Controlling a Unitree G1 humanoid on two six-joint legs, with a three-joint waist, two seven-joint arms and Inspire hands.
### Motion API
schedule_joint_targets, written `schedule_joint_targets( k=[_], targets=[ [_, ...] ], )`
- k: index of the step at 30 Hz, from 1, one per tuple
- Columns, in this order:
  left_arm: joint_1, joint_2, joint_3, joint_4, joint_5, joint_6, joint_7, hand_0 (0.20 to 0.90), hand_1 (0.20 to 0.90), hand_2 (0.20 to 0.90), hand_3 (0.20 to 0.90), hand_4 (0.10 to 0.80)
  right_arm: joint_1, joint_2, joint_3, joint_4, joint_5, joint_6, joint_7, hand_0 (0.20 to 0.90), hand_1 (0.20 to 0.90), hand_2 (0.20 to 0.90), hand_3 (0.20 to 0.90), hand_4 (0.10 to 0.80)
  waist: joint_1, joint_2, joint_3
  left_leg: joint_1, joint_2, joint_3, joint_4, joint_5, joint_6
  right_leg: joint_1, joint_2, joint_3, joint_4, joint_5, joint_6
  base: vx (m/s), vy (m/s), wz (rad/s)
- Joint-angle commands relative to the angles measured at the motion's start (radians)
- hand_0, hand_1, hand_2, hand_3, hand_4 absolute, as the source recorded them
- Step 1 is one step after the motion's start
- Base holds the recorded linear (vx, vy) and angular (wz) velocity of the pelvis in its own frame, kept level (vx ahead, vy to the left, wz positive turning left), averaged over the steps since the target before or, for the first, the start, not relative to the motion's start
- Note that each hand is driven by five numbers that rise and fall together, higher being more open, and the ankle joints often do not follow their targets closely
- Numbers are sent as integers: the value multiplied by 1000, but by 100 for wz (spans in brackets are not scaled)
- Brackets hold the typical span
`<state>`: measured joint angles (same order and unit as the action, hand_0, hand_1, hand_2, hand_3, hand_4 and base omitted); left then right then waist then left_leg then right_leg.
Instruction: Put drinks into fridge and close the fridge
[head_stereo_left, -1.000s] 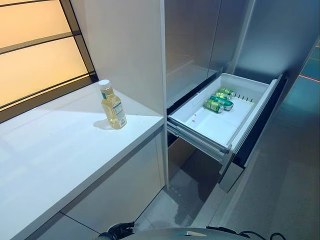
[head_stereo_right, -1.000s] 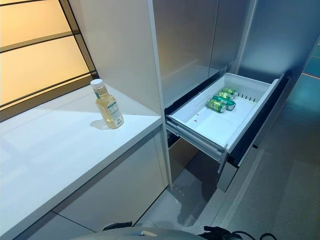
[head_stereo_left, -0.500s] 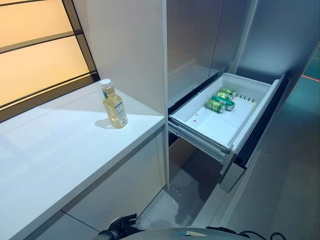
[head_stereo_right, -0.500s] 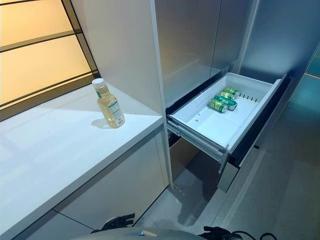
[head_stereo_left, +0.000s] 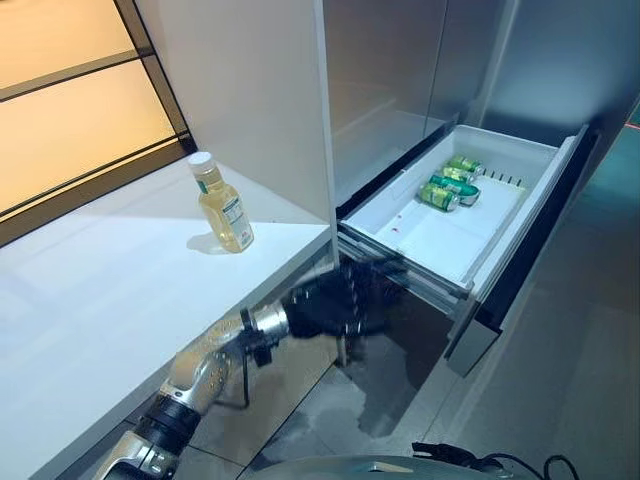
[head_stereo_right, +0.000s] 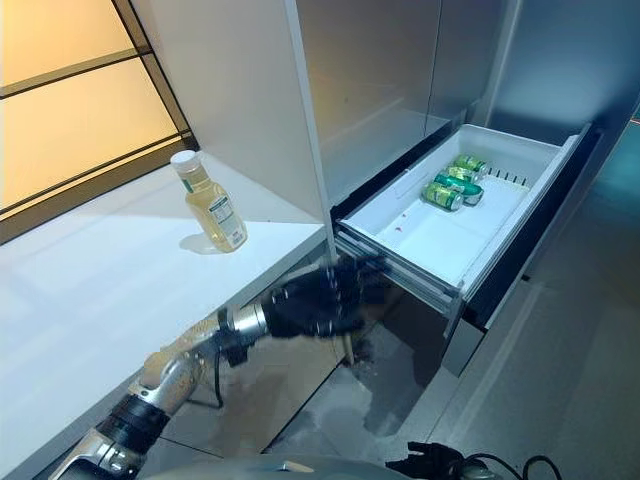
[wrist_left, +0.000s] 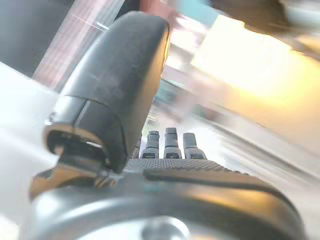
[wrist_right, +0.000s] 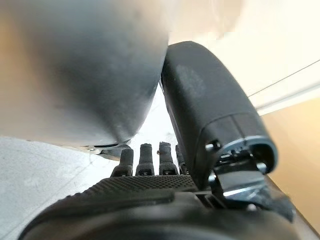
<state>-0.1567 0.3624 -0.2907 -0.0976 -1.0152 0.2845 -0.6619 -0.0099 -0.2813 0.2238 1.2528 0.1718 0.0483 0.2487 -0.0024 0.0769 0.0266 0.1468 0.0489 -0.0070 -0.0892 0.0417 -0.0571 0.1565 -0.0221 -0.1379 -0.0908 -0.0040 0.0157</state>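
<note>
The clear plastic bottle (head_stereo_left: 222, 203) stands on a smooth white counter (head_stereo_left: 110, 300); the drawer (head_stereo_left: 455, 215) is glossy white plastic.

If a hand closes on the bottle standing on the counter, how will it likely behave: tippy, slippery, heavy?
The bottle stands upright, tall and narrow with a small base on the counter, so a sideways nudge would probably tip it. It looks nearly full of pale liquid, so likely fairly heavy for its size. Its smooth clear sides may be somewhat slippery.

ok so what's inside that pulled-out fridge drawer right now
The white fridge drawer holds green drink cans lying on their sides at its far end; the near part is bare. The yellow juice bottle stands on the counter, not inside. The drawer's near wall hides its nearest floor strip.
</note>
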Motion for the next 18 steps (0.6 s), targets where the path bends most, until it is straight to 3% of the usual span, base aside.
schedule_joint_targets(
  k=[1, 3, 5, 7, 10, 18],
  targets=[
    [-131, -4, 173, -120, -42, -414, 274, 900, 900, 900, 900, 800, 17, 59, 61, 37, -12, -18, -31, 900, 900, 900, 900, 800, 8, -65, -32, -18, -92, 18, 2, -59, 96, -32, 0, 61, 23, 33, 20, 23, -46, 3],
    [-156, 29, 255, -133, 197, -650, 424, 900, 900, 900, 900, 800, 31, 77, 73, 43, 10, -30, -46, 900, 900, 900, 900, 800, 16, -77, -36, -16, -94, 4, 2, -60, 96, -22, 1, 51, 16, 30, 17, 26, -54, 0],
    [-165, 44, 302, -152, 304, -721, 498, 900, 900, 900, 900, 800, 38, 86, 77, 51, 23, -41, -51, 900, 900, 900, 900, 800, 23, -83, -41, -16, -95, -2, 2, -60, 94, -18, 2, 44, 15, 25, 15, 23, -35, 2],
    [-175, 64, 344, -180, 538, -792, 650, 900, 900, 900, 900, 800, 37, 92, 84, 60, 29, -46, -52, 900, 900, 900, 900, 800, 29, -89, -49, -18, -95, -8, 2, -60, 92, -15, 4, 37, 13, 20, 11, 16, -21, 10],
    [-210, 97, 339, -173, 689, -773, 770, 900, 900, 900, 900, 800, 31, 100, 97, 72, 39, -53, -57, 900, 900, 900, 900, 800, 28, -91, -58, -18, -96, -12, 2, -60, 93, -15, 6, 33, 14, 16, 8, 15, -5, 11],
    [-249, 159, 281, -102, 880, -665, 960, 900, 900, 900, 900, 800, 19, 94, 101, 82, 17, -45, -49, 900, 900, 900, 900, 800, 16, -84, -66, -13, -92, 2, 2, -65, 92, -18, 7, 40, 22, 10, 11, 8, 9, 1]
  ],
)
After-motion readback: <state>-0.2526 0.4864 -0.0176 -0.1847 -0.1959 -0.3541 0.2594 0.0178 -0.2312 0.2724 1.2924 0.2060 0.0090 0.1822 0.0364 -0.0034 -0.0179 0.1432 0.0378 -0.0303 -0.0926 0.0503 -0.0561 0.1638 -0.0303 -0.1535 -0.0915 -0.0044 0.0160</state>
